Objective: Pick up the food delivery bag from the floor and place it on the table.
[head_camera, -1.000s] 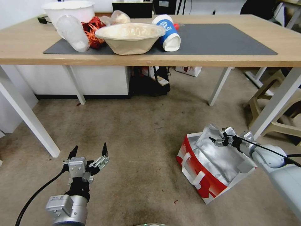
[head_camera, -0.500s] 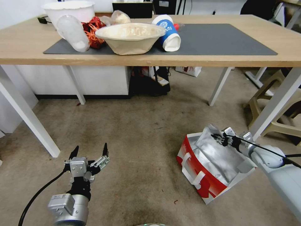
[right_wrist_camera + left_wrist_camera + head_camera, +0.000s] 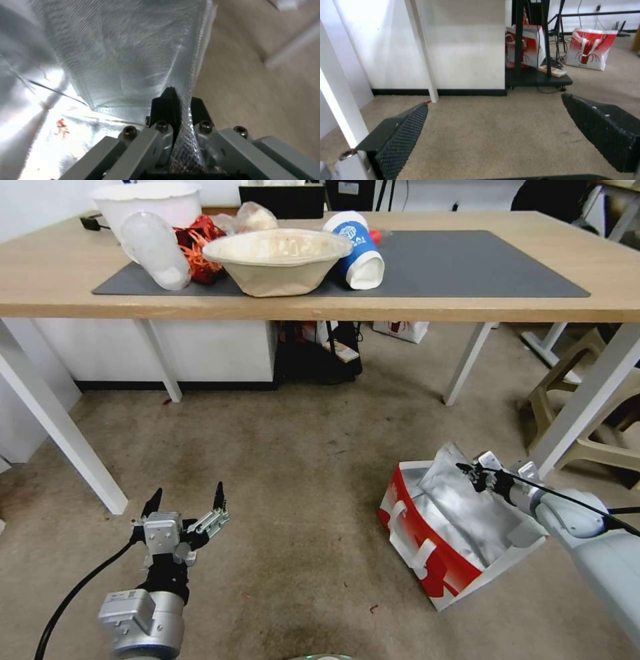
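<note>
Right pincer point(image 3: 472, 471) is clamped on the foil rim of the bag point(image 3: 427, 543); wrist cam confirms it, both fingers point(image 3: 166, 106) pinched flat on the silver edge point(image 3: 191, 82) with no gap. Bag sits on the floor point(image 3: 293, 460), right of centre, just short of the worktop's near right leg point(image 3: 587, 400), mouth up and sagging open, red side facing me. Its long axis runs diagonally, from near-right to far-left. I've got it by the far top corner of the lining, not by the white straps point(image 3: 417, 560), so I'd expect the load to hang off one point and the bag to tilt when it comes up; thin foil could tear or slip. Left pincer point(image 3: 185, 501) is spread wide, holding nothing, hovering low over the carpet well to the left of the bag, so right arm is the only one in play. Key relation: worktop point(image 3: 320, 307) lies ahead and well above the bag, and its edge overhangs between grip point and the free mat area point(image 3: 467, 263) on the right. Left half of the mat is crowded with a bowl point(image 3: 277, 260), cups and tubs. My read: lift straight up clear of the edge first, then go forward onto the bare right side.
</note>
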